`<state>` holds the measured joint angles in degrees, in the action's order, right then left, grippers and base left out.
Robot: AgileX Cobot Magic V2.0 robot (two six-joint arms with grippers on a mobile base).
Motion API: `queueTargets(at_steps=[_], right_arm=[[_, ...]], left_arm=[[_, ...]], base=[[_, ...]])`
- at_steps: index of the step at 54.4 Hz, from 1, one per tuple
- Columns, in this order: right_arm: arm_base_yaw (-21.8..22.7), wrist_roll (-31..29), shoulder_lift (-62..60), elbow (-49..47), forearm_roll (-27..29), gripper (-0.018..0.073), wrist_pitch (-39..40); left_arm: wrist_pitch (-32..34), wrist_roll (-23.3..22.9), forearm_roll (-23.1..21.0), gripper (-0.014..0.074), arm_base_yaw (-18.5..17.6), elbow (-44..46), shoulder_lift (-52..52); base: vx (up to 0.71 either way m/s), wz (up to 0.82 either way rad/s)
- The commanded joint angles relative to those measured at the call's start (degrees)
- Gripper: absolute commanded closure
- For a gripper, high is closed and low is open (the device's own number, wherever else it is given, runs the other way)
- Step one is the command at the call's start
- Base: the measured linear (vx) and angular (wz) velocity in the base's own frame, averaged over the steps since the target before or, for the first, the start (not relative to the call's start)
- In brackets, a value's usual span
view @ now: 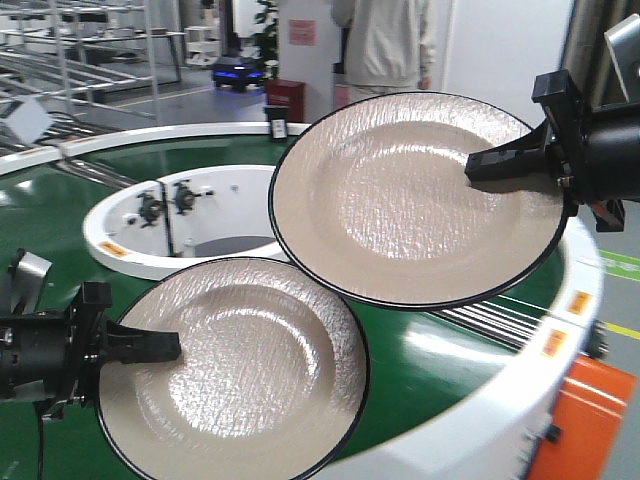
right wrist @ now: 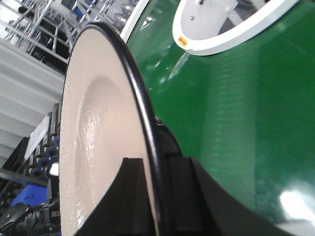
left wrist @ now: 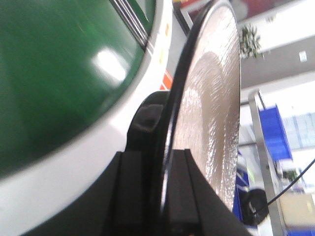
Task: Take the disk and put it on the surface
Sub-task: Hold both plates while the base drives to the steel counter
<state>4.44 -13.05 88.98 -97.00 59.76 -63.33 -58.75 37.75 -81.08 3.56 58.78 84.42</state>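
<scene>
Two beige, black-rimmed disks hang tilted over the green conveyor belt (view: pixel 45 215). The left gripper (view: pixel 160 346) pinches the lower disk (view: pixel 240 370) at its left rim. The right gripper (view: pixel 490 162) clamps the upper disk (view: pixel 410 195) at its right rim. The upper disk's edge overlaps the lower disk. A person (view: pixel 385 40) stands behind.

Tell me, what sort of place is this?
Probably a factory floor or robotics test hall: a green ring-shaped conveyor, metal racks behind it, and a small wheeled cart with blue lights on the far floor.
</scene>
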Motion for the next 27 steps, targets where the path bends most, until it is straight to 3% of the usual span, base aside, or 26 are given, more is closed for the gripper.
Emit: queueTargets(at_steps=[1,27], right_arm=[[0.2,0.3,-2.6,-2.4,6.5,0.0561,3.7],[0.2,0.3,-2.6,-2.4,6.5,0.0561,3.7]], left_arm=[[-2.5,-0.8,-7.6,0.0598,-0.2,1.9,-2.6],[-2.5,-0.8,-7.6,0.0598,-0.2,1.9,-2.6]], base=[[-0.26,-0.43],[-0.20,-0.61]])
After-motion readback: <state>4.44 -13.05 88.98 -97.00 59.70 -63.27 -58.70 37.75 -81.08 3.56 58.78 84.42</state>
